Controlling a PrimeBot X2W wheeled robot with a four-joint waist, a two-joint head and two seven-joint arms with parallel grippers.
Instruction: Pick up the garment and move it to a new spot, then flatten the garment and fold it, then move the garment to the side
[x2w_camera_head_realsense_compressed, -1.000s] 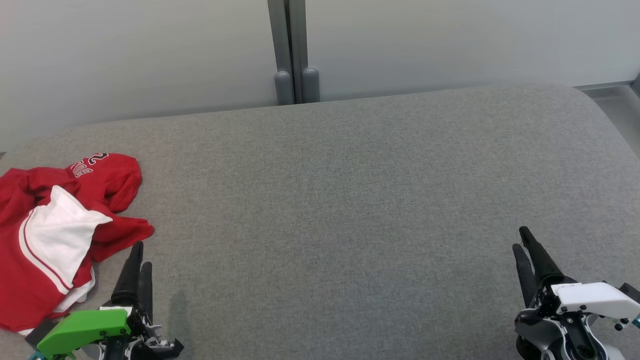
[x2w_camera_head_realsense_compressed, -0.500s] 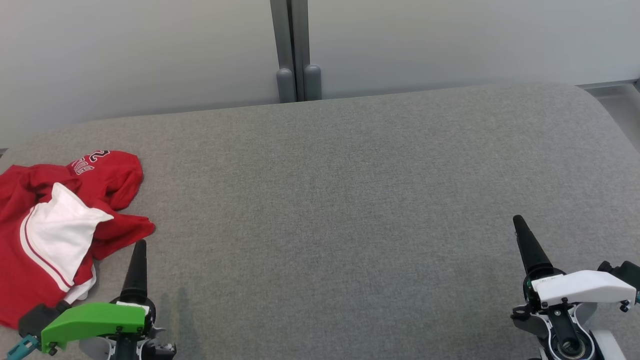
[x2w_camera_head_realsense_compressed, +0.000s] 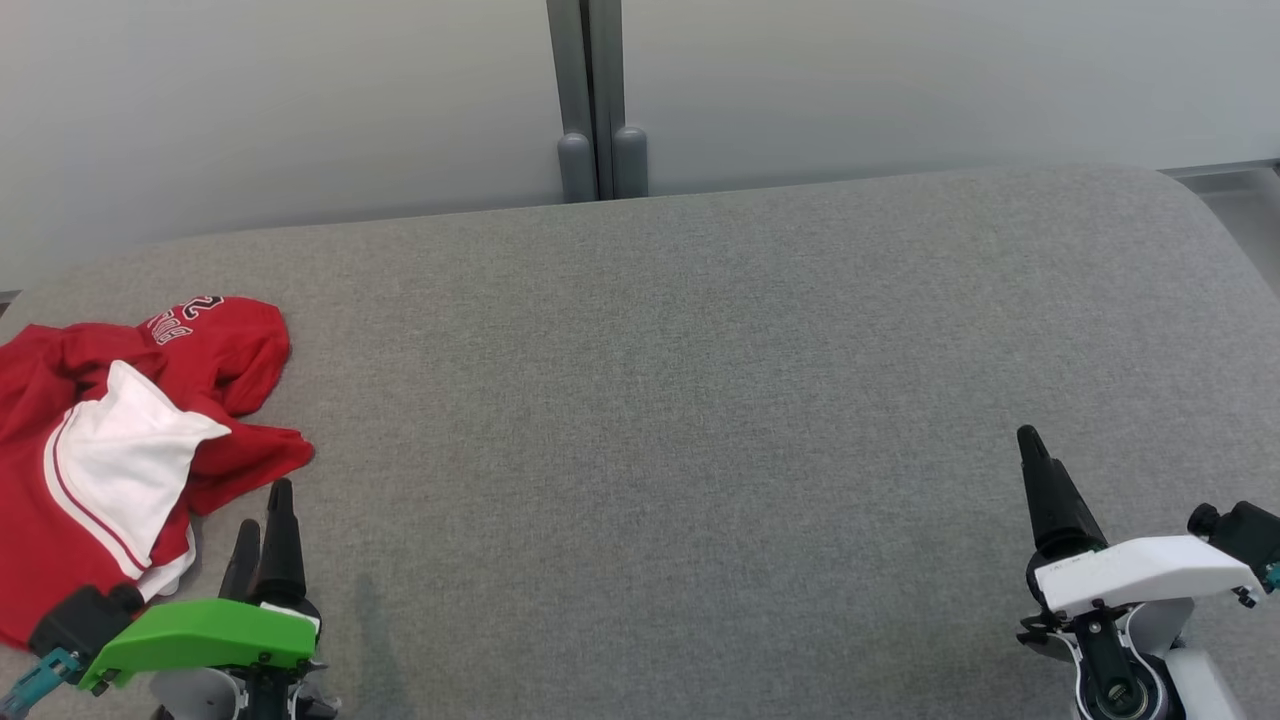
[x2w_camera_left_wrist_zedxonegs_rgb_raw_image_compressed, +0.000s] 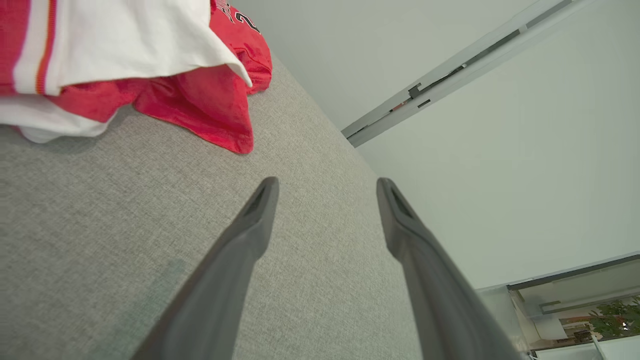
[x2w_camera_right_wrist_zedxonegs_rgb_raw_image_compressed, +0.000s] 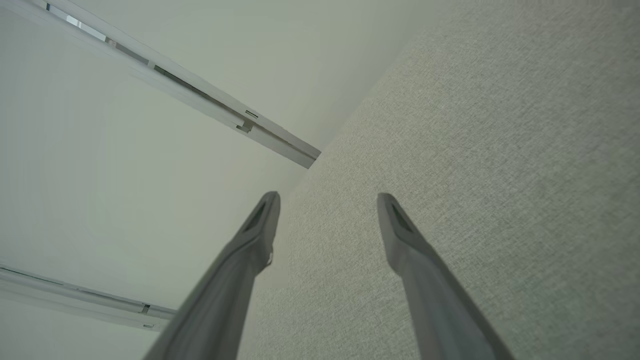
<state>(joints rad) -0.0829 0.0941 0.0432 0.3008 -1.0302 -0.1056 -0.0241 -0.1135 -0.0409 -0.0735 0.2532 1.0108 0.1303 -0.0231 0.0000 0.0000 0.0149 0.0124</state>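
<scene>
Right now the left jaws stand spread, low over the grey cloth-covered surface (x2w_camera_head_realsense_compressed: 650, 400). The crumpled red garment (x2w_camera_head_realsense_compressed: 215, 350) lies just to their left, with one red corner reaching a little ahead of their tips. The right jaws are spread too, well apart from it over bare cloth. A good pickup, I judge, swings the left jaws onto a thick red fold rather than the loose white panel (x2w_camera_head_realsense_compressed: 120, 470) and closes deep so the layers don't slip.

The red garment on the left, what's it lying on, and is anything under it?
The red garment lies crumpled on the grey fabric surface, a white panel folded on top. Whatever lies beneath the pile is covered, so that cannot be told.
</scene>
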